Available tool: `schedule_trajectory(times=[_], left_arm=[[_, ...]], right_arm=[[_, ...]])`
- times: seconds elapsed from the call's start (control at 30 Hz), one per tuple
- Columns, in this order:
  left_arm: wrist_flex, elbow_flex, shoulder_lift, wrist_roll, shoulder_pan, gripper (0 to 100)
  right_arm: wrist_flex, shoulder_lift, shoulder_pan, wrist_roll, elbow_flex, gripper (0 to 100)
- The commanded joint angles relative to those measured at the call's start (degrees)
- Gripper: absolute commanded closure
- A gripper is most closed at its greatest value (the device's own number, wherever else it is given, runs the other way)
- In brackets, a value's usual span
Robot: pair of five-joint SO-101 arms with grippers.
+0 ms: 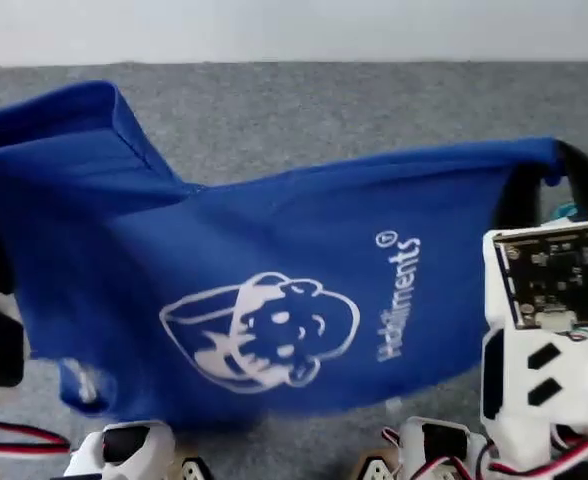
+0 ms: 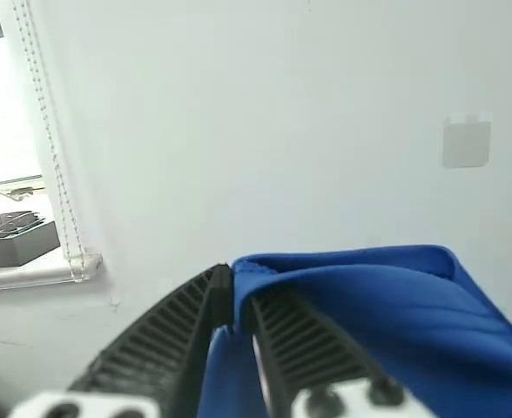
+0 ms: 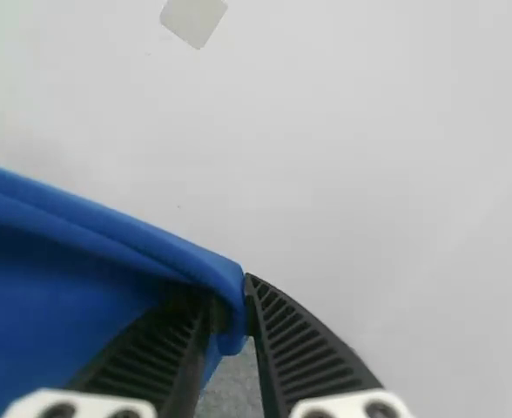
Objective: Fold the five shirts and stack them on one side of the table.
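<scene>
High view: your blue shirt (image 1: 304, 250) hangs between left gripper (image 2: 232, 283) and right gripper (image 3: 230, 305), both pinched on its edge (likely soft, light cloth; hold the corners).

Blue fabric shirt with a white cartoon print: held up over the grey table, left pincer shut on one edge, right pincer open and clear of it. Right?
No. The right pincer is shut on the edge of the blue fabric shirt, as the right wrist view shows. The rest stands: held up over the grey table, left pincer shut on one edge.
</scene>
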Motion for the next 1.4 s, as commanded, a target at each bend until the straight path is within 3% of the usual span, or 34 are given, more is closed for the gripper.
schedule_trajectory(times=[0.0, 0.27, 0.47, 1.07, 1.2, 1.37], left_arm=[[-1.41, 0.04, 0.35, -0.70, -0.44, 99], [-3.43, -1.10, 6.15, -0.44, -0.44, 99], [-4.48, -5.58, 2.73, -0.70, -0.53, 99], [-4.31, -5.23, -1.32, -0.62, -0.26, 99], [-6.07, 2.07, -1.32, -0.70, -0.18, 99], [-13.80, 20.62, -1.32, -0.70, -0.18, 99]], right_arm=[[0.04, 0.04, 0.66, 0.35, -1.41, 98.8], [-0.48, 1.71, 0.66, 0.26, 0.53, 98.8], [0.04, -0.22, 0.66, 0.18, -6.51, 98.8], [2.86, -0.48, 0.66, 0.09, -8.26, 98.8], [2.68, 0.40, 0.66, 0.00, -5.45, 98.8], [-1.89, 4.44, 0.66, 0.00, 3.25, 98.8]])
